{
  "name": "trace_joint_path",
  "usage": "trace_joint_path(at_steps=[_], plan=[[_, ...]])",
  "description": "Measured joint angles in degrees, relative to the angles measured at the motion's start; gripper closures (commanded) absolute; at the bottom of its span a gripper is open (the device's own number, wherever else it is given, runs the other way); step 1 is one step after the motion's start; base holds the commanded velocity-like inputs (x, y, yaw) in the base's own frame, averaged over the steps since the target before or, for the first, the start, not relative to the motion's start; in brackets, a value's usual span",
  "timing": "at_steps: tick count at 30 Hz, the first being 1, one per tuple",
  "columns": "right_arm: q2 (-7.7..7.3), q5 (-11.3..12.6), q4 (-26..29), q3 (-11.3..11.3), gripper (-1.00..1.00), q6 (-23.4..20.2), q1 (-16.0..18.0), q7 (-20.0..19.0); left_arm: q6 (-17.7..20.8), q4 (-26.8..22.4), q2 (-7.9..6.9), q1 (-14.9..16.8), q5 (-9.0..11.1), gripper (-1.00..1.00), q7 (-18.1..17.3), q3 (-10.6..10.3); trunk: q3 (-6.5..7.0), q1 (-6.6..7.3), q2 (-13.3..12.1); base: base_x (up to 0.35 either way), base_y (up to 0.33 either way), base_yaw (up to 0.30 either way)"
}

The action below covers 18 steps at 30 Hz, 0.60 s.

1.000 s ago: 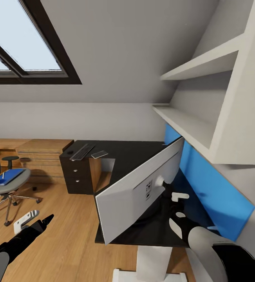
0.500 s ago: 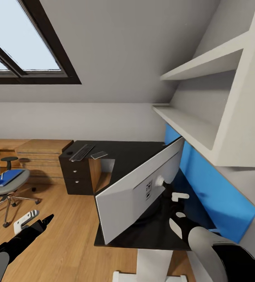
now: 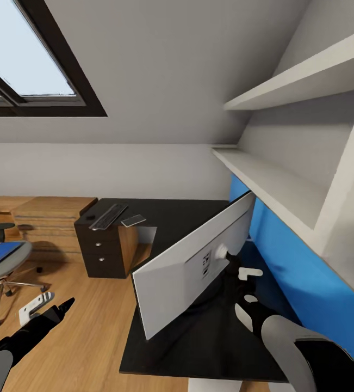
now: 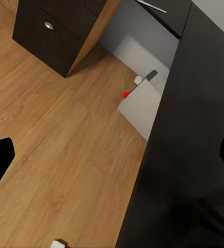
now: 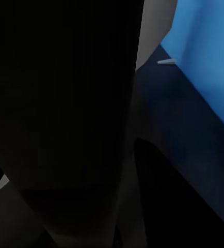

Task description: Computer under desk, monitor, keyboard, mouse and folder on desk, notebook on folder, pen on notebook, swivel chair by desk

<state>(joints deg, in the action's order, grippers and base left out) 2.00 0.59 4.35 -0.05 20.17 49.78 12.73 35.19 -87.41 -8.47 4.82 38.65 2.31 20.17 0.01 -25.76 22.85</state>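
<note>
The monitor [image 3: 190,267], white back toward me, stands tilted over the near part of the black desk [image 3: 193,215]. My right gripper [image 3: 246,293] is shut on its black stand arm behind the screen. At the lower left my left gripper [image 3: 49,306] hangs open over the floor, holding nothing. The keyboard [image 3: 107,215] lies on the desk's far end above the drawers, with a small flat grey item [image 3: 133,220] beside it. At the left edge, the swivel chair [image 3: 5,267] carries the blue folder [image 3: 0,253] on its seat. The computer [image 4: 140,106], with its red dot, sits under the desk [image 4: 189,155].
A long blue wall panel [image 3: 291,267] runs behind the desk, under white shelves [image 3: 269,179] that overhang it. Black drawers [image 3: 98,247] hold up the desk's far end. A light wooden chest of drawers [image 3: 51,215] lines the back wall. Wooden floor [image 3: 89,326] lies between me and the chair.
The camera has moved toward the desk and turned right, so the chair slid toward the picture's left edge. The monitor, held by my right gripper, now reaches farther in over the desk.
</note>
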Motion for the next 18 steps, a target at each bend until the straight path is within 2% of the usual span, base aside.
trace_joint_path(at_steps=[4,12,18], plan=[[0.0,-0.01,-0.02,0.01,1.0,-0.02,0.0,0.0,0.0,0.0,0.02,0.0,0.0,-1.0,0.0,0.0,0.0,-0.01,0.0,0.045,-0.008,-0.022],[-0.01,0.15,-0.01,-0.09,1.0,0.05,-0.01,0.06,0.0,0.0,0.03,0.01,0.0,-1.0,0.0,0.0,0.21,-0.01,0.0,0.006,-0.001,-0.162],[0.0,-0.06,-0.02,0.1,1.0,-0.02,-0.01,-0.01,0.0,0.0,0.03,0.0,0.01,-1.0,0.0,0.0,0.25,-0.01,0.0,0.0,0.0,-0.021]])
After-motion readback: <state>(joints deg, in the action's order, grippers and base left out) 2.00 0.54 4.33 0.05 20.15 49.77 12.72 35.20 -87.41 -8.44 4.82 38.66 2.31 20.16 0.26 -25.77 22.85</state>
